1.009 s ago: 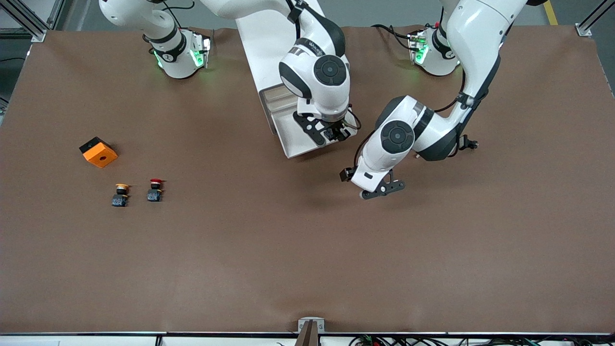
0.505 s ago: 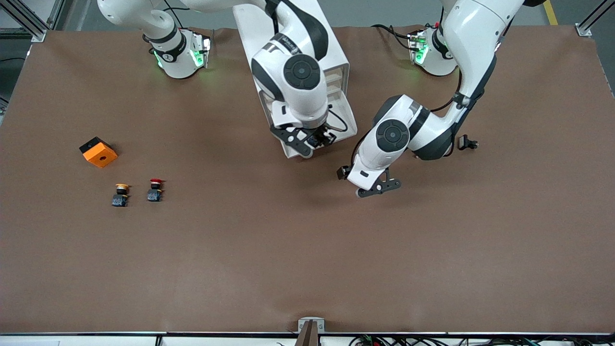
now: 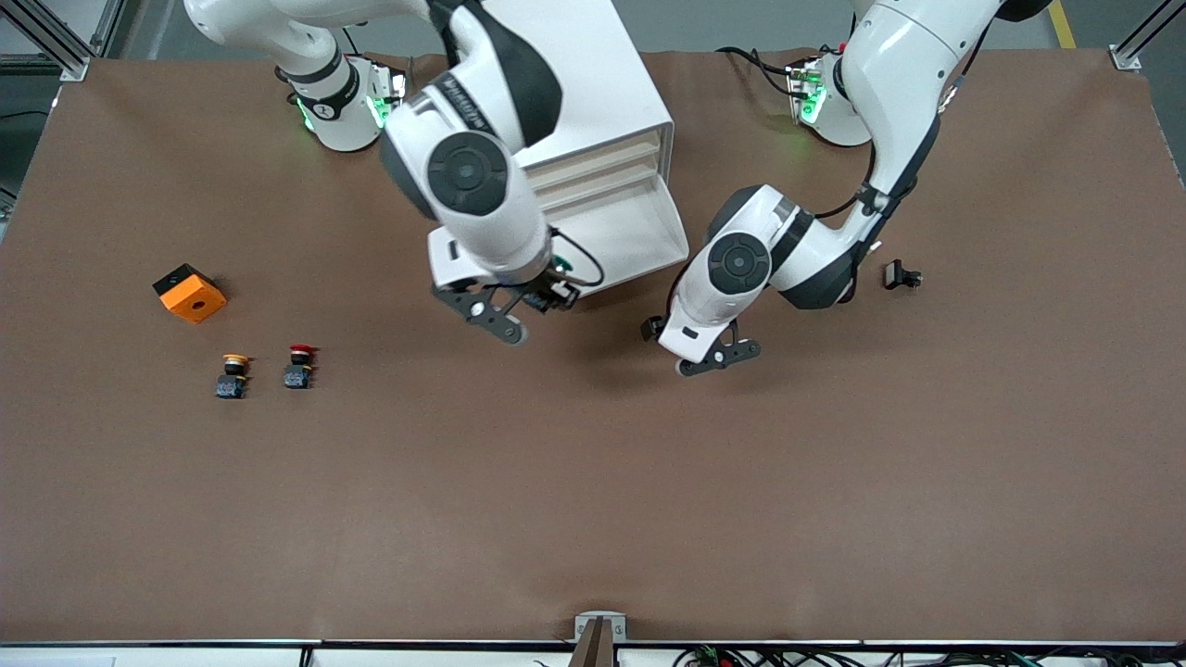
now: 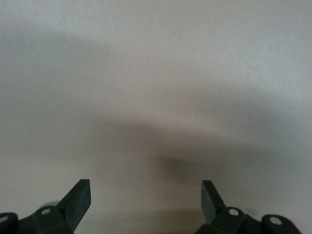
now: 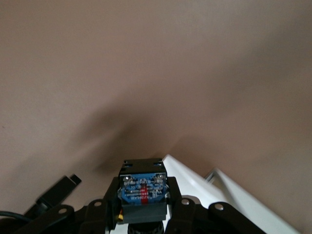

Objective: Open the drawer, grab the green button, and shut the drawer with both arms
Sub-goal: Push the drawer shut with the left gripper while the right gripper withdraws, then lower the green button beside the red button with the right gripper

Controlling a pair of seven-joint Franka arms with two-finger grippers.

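Note:
The bottom drawer (image 3: pixel 619 237) stands pulled out of the white cabinet (image 3: pixel 593 74). My right gripper (image 3: pixel 542 298) is shut on the button (image 3: pixel 557 289) and holds it over the table beside the drawer's front corner. In the right wrist view the button's blue-black body (image 5: pixel 144 187) sits between the gripper's (image 5: pixel 144 201) fingers, with the drawer's white edge (image 5: pixel 195 183) close by; its cap is hidden. My left gripper (image 3: pixel 662 332) is low at the drawer's other front corner. In the left wrist view it (image 4: pixel 146 187) is open and empty, facing a plain pale surface.
An orange block (image 3: pixel 190 293), a yellow-capped button (image 3: pixel 233 375) and a red-capped button (image 3: pixel 298 366) lie toward the right arm's end of the table. A small black part (image 3: pixel 901 275) lies near the left arm's elbow.
My right gripper has come up out of the drawer with the button and moved off it toward the right arm's end. My left gripper has edged closer to the drawer's front.

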